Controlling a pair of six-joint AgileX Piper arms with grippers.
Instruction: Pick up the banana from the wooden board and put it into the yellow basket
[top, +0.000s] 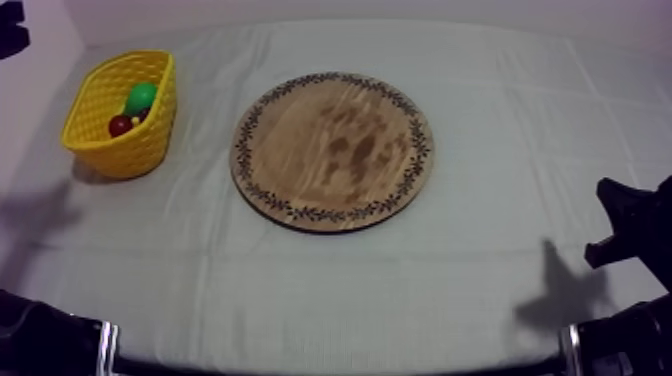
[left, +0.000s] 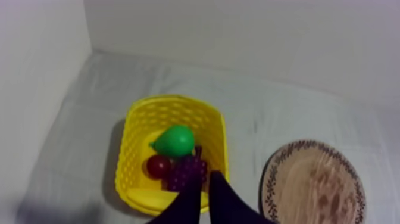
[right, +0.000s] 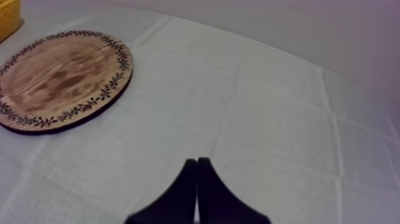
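Top view has the wooden board (top: 333, 150) bare, the banana (left: 157, 201) seemingly lies low in the yellow basket (top: 125, 150) beside the grapes (left: 187, 171), left pincer (left: 205, 199) and right pincer (right: 197, 179) closed empty: task looks done.

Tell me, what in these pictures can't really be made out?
- The banana: in the left wrist view a pale yellow shape low in the yellow basket, under the grapes, might be it; basket-coloured and partly behind the left gripper, so uncertain.
- Basket's floor, top view: its near wall hides whatever lies beneath the pear and small red fruit.
- The wooden board, left wrist view: cut off by the picture's edge.
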